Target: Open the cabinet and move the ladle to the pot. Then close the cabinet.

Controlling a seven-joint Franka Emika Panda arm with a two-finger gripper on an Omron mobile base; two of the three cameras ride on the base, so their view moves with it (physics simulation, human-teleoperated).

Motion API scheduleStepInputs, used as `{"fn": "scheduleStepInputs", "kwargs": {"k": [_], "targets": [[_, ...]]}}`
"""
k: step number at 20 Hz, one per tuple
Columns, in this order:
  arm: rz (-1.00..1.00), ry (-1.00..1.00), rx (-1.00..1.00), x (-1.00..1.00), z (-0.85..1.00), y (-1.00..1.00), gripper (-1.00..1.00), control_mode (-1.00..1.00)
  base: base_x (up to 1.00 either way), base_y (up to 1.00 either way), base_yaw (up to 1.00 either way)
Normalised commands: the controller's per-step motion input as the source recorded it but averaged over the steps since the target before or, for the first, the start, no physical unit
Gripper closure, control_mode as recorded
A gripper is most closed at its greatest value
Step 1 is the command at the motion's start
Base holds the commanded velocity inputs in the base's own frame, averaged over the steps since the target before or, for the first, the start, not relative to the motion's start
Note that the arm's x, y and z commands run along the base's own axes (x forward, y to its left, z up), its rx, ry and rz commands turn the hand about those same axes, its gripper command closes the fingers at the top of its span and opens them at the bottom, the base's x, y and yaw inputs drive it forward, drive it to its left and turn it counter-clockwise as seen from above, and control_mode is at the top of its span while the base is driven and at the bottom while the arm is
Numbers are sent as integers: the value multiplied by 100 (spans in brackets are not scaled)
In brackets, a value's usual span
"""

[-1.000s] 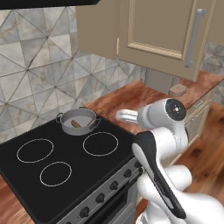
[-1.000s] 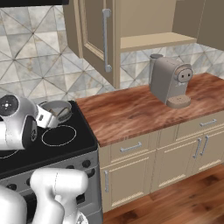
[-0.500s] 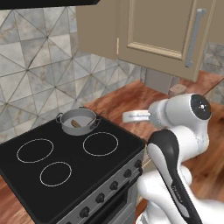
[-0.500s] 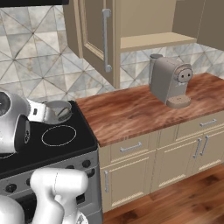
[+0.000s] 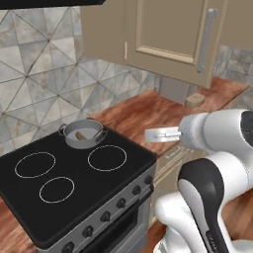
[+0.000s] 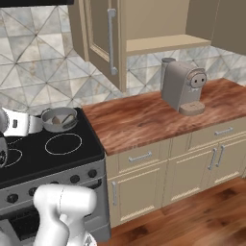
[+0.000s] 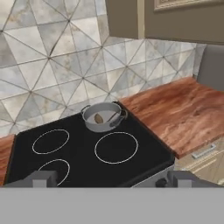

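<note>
The small ladle with a dark brown oval bowl and thin dark handle point(image 7: 100, 118) lies inside the round, shallow grey metal pot with two small side handles point(image 7: 89, 124), its bowl on the pot's floor and its handle leaning up toward the rim. In the left base view the ladle point(image 5: 80, 136) shows as a brown patch within the pot point(image 5: 94, 141), and in the right base view the pot point(image 6: 69, 125) sits at the back right of the black glass stovetop with white ring burners point(image 6: 48, 153), on the rear right burner. The tan double-door wall cabinet with panelled doors and long silver bar handles point(image 6: 103, 38) hangs above and to the right of the pot with its left door swung out, so the pale shelf inside is exposed; from the left base view that door point(image 5: 168, 34) faces the camera with its handle at the right edge. The two-finger gripper with small dark fingertips point(image 7: 107, 179) hangs in front of the stove, well apart from the pot, its jaws spread wide and holding nothing. To the right of the stove runs the reddish wood-grain bench point(image 6: 153, 115), and a tall grey coffee machine point(image 6: 182, 86) stands on it beneath the open cabinet.
</note>
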Motion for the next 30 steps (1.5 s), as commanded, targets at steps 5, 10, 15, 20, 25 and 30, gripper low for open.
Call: {"fn": "scheduleStepInputs", "kwargs": {"k": [5, 10, 15, 20, 25, 30], "targets": [[0, 0, 0, 0, 0, 0, -100, 100, -85, -77, 11], [0, 0, 0, 0, 0, 0, -100, 100, -57, -100, 36], [0, 0, 0, 0, 0, 0, -100, 100, -18, -100, 47], [0, 0, 0, 0, 0, 0, -100, 100, 10, -100, 36], [0, 0, 0, 0, 0, 0, -100, 100, 57, -100, 28], [0, 0, 0, 0, 0, 0, -100, 100, 48, -98, 25]]}}
